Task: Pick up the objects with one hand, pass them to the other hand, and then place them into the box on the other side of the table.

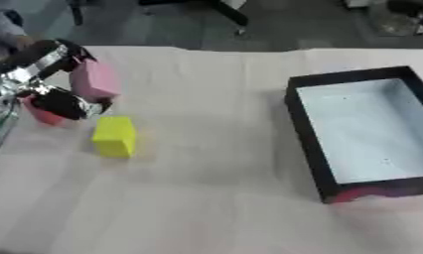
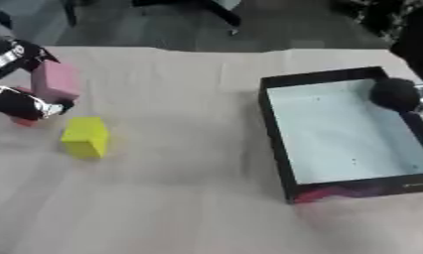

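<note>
In the left eye view, the left hand (image 1: 63,94) sits near the left edge of the surface (image 1: 206,198), toward the far corner, with its fingers curled round a pink block (image 1: 95,79). The block stands upright between thumb and fingers, and it is held well clear of the surface. Tucked behind the hand lies a red object (image 1: 43,115), partly hidden. Just beside the hand, a little nearer the front edge, a yellow block (image 1: 115,136) rests on the cloth, apart from the fingers. The box (image 1: 364,130), black-walled with a pale floor, lies by the right edge and looks empty.

In the right eye view the same grasp shows from a slightly different angle: the forearm comes in from the upper left, wrist bent, the hand gripping the pink block between a finger at its top and one at its bottom. Over the far right wall of the box hangs a dark rounded shape, which I take to be the right hand (image 2: 394,94); whether its fingers are spread or closed I cannot tell.

To my eye the step in hand is the carry before the pass. Done well, it means keeping the block up so the yellow one is not nudged, and carrying it toward the middle with a side left free for the other hand to take.
</note>
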Motion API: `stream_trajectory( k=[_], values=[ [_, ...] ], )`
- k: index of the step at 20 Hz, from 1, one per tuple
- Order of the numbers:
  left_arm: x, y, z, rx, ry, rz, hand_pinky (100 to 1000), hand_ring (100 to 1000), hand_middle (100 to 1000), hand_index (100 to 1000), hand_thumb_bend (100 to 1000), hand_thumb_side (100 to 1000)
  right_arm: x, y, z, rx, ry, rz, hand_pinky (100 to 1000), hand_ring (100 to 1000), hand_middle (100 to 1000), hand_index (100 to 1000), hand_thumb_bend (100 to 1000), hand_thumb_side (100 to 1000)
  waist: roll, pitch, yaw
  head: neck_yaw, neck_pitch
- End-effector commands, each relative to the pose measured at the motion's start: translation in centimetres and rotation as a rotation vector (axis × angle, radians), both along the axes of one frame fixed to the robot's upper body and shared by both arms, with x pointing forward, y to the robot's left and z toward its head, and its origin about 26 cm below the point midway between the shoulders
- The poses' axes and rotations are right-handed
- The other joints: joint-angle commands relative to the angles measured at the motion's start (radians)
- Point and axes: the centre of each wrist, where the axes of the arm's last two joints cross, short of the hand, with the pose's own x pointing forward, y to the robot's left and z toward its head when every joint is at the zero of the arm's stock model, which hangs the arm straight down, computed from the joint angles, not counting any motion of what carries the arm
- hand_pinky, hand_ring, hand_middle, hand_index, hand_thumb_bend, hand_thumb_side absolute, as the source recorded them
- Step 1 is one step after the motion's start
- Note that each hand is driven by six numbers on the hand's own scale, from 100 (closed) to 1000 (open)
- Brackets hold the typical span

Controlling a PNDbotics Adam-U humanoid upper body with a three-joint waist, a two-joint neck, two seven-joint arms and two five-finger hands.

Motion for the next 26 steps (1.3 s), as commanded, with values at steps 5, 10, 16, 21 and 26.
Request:
stream_trajectory(
  k=[5, 10, 16, 21, 26],
  values=[
    [-1.0, -1.7, 0.6, -0.029, -0.098, -0.059, 808, 669, 612, 550, 160, 100, 1.7, 2.3, 0.2, -0.132, -0.017, 0.042, 1000, 1000, 1000, 1000, 606, 192, -0.01, -0.043, 0.001, -0.031, -0.001],
    [-1.0, -1.9, 0.6, -0.033, -0.102, -0.064, 809, 660, 607, 549, 149, 100, 1.9, 2.4, 0.1, -0.138, -0.02, 0.045, 1000, 1000, 1000, 1000, 621, 184, -0.01, -0.043, 0.001, -0.034, 0.0],
    [-2.5, -4.2, -0.2, -0.131, -0.127, -0.174, 787, 586, 568, 553, 101, 100, 3.4, 6.3, 0.6, -0.167, -0.034, 0.098, 1000, 1000, 1000, 1000, 581, 174, -0.012, -0.039, 0.013, -0.074, 0.002],
    [-3.4, -5.2, -0.5, -0.159, -0.153, -0.216, 772, 552, 532, 544, 100, 100, 4.6, 7.9, 0.6, -0.164, -0.054, 0.068, 987, 1000, 1000, 1000, 563, 162, -0.013, -0.038, 0.023, -0.092, 0.006],
    [-3.9, -6.3, -0.7, -0.173, -0.184, -0.267, 764, 542, 519, 541, 100, 100, 5.4, 9.3, 0.6, -0.176, -0.077, 0.052, 979, 1000, 1000, 1000, 560, 165, -0.016, -0.037, 0.032, -0.11, 0.01]
  ],
)
